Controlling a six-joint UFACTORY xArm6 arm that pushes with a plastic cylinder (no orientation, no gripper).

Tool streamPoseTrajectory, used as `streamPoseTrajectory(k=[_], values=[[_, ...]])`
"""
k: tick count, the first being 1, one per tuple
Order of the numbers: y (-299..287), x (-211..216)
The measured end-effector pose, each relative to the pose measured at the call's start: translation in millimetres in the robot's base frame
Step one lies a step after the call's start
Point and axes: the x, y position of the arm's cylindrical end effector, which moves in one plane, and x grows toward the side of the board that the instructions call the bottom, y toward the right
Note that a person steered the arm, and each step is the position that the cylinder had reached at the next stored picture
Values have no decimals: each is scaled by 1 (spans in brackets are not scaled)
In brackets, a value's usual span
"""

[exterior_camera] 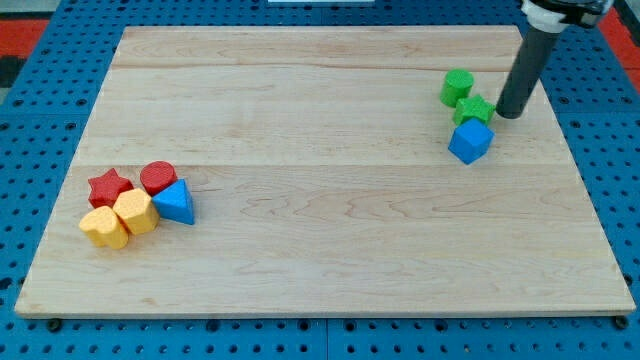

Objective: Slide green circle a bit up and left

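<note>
The green circle is a round green block at the view's upper right on the wooden board. A green star touches it just below and to the right. A blue cube sits right below the star. My tip is the lower end of a dark rod, standing just right of the green star and lower right of the green circle, about a block's width from the circle.
A cluster sits at the view's lower left: a red star, a red cylinder, a blue triangle, a yellow hexagon and another yellow block. The board's right edge is close to my tip.
</note>
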Motion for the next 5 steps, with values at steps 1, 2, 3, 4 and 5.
streamPoseTrajectory(k=[1, 2, 3, 4, 5], values=[[-36, -23], [-51, -44], [-53, -65], [-52, -83], [-64, -83]])
